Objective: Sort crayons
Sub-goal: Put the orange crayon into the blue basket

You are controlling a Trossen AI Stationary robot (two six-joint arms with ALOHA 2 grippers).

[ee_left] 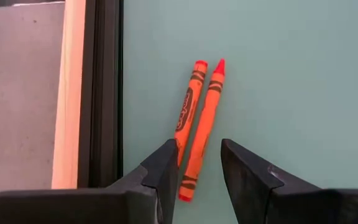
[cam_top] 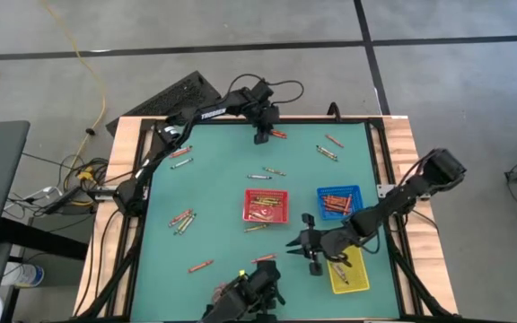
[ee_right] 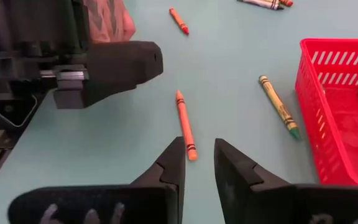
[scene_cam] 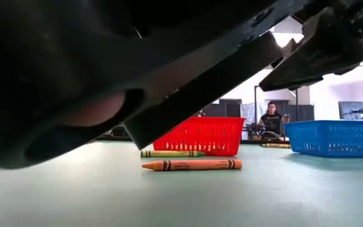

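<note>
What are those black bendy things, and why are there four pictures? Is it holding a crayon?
They are two robot arms at a green table. One camera looks down from above, one sits at table height, and one rides on each wrist. The left pincer hovers over two orange crayons near the table's far edge. The right pincer hovers by an orange crayon near the red tray. Both pincers are open, holding nothing. More crayons lie scattered, with a blue tray and a yellow tray too.

High view: straight down over the whole bench [cam_top: 223, 179]. Low view: level at bench height, facing the red tray [scene_cam: 200, 135], also seen overhead. Wrist views: close above the bench surface, looking past each arm's jaws
</note>
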